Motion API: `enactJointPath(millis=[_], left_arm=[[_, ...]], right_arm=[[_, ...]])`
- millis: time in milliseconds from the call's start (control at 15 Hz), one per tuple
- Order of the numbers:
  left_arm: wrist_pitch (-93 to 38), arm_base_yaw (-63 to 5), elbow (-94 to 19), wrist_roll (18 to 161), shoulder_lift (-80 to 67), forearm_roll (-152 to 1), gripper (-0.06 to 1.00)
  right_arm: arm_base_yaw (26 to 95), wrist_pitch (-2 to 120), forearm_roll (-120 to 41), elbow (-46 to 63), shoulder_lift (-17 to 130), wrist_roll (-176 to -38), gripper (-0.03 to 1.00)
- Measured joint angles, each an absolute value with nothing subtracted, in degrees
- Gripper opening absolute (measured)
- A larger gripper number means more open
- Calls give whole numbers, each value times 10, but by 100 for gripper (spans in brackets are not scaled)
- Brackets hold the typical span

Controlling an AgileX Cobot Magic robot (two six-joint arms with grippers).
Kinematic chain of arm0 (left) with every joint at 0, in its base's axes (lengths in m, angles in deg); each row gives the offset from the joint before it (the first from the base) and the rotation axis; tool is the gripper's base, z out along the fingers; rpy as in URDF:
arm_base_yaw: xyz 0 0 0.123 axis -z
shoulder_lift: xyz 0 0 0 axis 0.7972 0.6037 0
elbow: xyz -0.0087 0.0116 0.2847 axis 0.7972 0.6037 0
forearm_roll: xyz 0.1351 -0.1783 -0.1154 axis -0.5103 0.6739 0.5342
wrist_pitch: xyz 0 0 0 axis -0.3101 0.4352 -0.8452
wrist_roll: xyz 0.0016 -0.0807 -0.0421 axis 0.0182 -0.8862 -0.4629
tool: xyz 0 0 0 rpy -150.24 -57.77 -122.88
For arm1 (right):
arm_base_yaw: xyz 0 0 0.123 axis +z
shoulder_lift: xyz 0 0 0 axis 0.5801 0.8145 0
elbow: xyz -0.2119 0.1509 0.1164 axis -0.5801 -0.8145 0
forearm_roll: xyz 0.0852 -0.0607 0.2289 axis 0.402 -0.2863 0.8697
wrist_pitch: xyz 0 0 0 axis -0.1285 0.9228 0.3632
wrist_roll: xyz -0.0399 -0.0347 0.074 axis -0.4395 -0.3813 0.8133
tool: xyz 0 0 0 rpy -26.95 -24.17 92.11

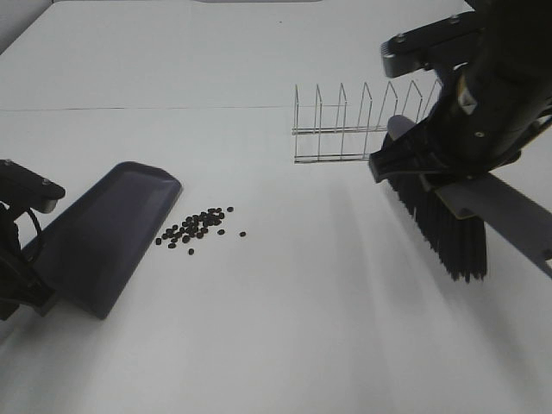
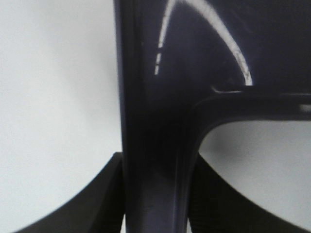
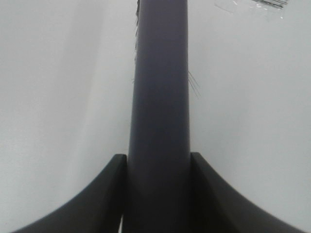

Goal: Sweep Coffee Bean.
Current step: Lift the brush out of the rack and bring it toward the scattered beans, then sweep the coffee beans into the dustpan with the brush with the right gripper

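A small heap of dark coffee beans (image 1: 197, 226) lies on the white table, just right of the mouth of the purple-grey dustpan (image 1: 108, 237). My left gripper (image 1: 21, 280) is shut on the dustpan's handle (image 2: 155, 160) at the left edge. My right gripper (image 1: 423, 159) is shut on the brush handle (image 3: 159, 121) and holds the brush with its black bristles (image 1: 448, 228) pointing down over the table, well to the right of the beans. The bristles look clearly lifted above the surface.
A wire dish rack (image 1: 358, 125) stands behind the brush, near the right arm. The table's far seam line (image 1: 138, 109) runs across the back.
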State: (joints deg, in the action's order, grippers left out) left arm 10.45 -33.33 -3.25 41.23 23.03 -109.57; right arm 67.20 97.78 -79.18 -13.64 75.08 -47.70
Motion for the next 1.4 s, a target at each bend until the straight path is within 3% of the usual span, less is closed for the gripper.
enactJointPath(millis=[200, 667, 1400], left_arm=[[113, -333, -40, 404, 260, -1093, 33], [149, -333, -104, 422, 289, -1090, 33], [171, -333, -149, 479, 331, -1023, 33]], right_arm=[[726, 983, -810, -78, 835, -474, 36], [737, 1002, -812, 64, 982, -538, 36], [737, 902, -555, 166, 1113, -721, 36]])
